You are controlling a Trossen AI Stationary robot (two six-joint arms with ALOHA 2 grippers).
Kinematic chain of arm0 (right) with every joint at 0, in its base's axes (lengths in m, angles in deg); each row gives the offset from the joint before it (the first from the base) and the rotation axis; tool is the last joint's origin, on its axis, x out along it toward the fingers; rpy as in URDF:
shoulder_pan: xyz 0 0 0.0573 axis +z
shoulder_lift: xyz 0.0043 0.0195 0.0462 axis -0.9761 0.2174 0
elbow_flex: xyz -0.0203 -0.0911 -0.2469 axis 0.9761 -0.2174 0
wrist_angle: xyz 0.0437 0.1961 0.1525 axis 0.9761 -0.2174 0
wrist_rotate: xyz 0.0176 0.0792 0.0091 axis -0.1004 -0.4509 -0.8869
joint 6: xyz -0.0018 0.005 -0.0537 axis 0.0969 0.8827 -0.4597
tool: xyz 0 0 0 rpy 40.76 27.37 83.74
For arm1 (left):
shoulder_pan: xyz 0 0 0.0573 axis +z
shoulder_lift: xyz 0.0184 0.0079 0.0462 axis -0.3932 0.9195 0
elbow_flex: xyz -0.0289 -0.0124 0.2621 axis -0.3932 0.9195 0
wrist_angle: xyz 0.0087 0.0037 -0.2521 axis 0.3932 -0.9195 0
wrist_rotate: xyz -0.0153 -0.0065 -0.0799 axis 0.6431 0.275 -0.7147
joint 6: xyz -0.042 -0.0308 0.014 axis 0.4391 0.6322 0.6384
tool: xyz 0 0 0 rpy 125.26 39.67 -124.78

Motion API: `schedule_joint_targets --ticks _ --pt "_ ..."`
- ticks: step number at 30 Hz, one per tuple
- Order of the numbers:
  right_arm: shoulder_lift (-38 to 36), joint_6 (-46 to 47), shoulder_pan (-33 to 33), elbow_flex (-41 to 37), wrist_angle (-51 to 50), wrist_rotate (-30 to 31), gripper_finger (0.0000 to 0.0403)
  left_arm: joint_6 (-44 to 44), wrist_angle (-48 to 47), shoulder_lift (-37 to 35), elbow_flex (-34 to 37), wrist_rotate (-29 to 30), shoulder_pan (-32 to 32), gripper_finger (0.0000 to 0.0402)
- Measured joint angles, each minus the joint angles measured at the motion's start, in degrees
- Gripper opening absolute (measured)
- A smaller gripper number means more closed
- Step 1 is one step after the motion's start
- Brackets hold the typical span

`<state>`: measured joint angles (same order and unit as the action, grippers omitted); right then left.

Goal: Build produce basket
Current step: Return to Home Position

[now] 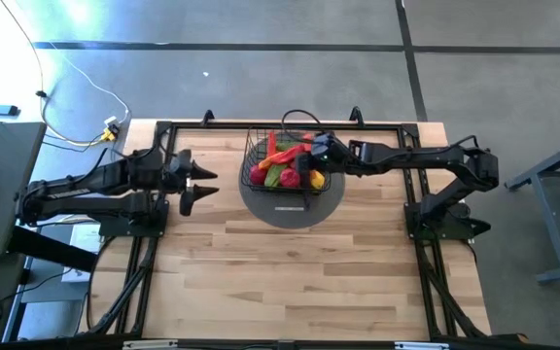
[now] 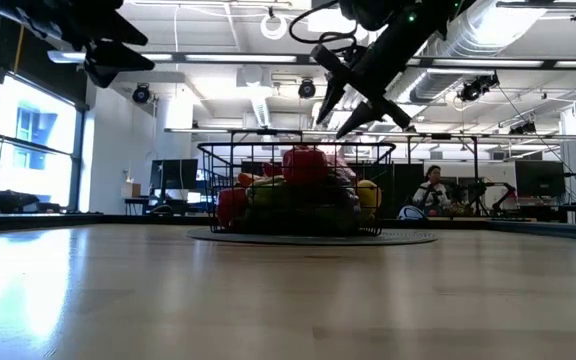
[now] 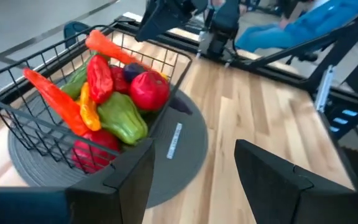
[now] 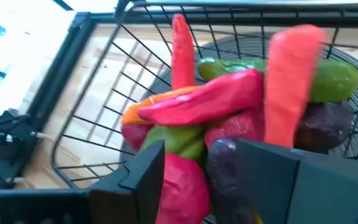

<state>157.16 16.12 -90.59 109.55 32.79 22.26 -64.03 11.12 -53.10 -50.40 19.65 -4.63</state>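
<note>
The right tool [image 1: 311, 150] hangs spread and empty over the basket [image 1: 249, 154], its produce [image 1: 285, 167] heaped, free to withdraw; the left tool [image 1: 195, 185] waits spread nearby.

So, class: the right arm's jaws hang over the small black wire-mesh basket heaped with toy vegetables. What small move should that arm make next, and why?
Probably lift the right gripper straight up first. Its jaws stand open and empty just above the small black wire-mesh basket, whose colourful toy produce is piled past the rim, so a sideways pull might knock a piece.
</note>
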Motion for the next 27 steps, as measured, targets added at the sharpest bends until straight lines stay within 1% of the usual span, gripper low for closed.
schedule_joint_targets --ticks 12,19,23,27 --pt "-0.1 -1.7 0.5 4.7 0.1 0.2 0.0183 4.6 0.1 -14.6 7.4 0.2 -3.6 0.0211" --pt "-0.1 -5.0 3.4 7.4 0.1 0.7 0.0183 8.3 0.1 -24.3 12.6 -0.3 -5.6 0.0211" --pt "-0.1 -5.6 5.7 8.8 0.2 1.7 0.0183 8.4 0.2 -30.0 15.8 -0.4 -6.6 0.0211" --pt "-0.1 -6.5 8.3 10.0 0.2 4.3 0.0183 9.0 1.0 -29.7 18.3 -0.1 -6.7 0.0211"
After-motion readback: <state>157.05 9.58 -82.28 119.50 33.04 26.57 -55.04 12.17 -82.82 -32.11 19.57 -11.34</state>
